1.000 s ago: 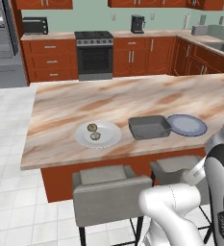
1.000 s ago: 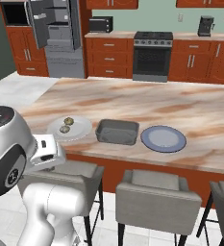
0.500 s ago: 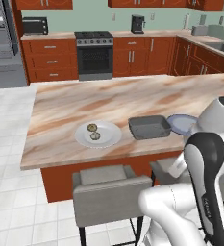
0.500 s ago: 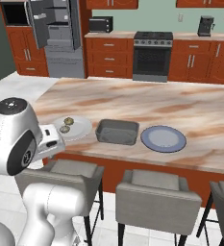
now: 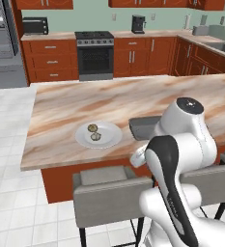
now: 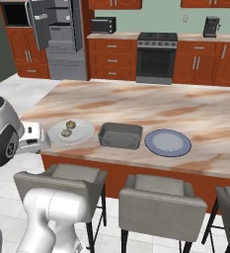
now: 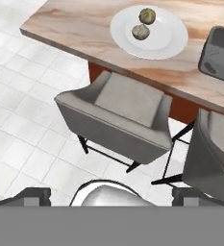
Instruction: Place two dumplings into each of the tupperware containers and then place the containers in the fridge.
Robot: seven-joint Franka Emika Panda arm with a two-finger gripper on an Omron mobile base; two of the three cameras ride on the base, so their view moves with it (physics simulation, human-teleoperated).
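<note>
Two small tan wrinkled dumplings (image 7: 143,25) sit together on the round white plate (image 7: 171,43), beside the grey rectangular tupperware container (image 6: 119,135). The two-finger gripper (image 7: 112,194), jaws spread wide and empty, hangs short of the plate, above the grey stool (image 7: 118,115); the dumplings lie ahead.

Tan dumplings (image 7: 144,24) — white plate (image 7: 168,43) — grey container (image 6: 119,136).

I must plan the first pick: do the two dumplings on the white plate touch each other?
Touching. The hand view shows no strip of white plate between the two dumplings.
</note>
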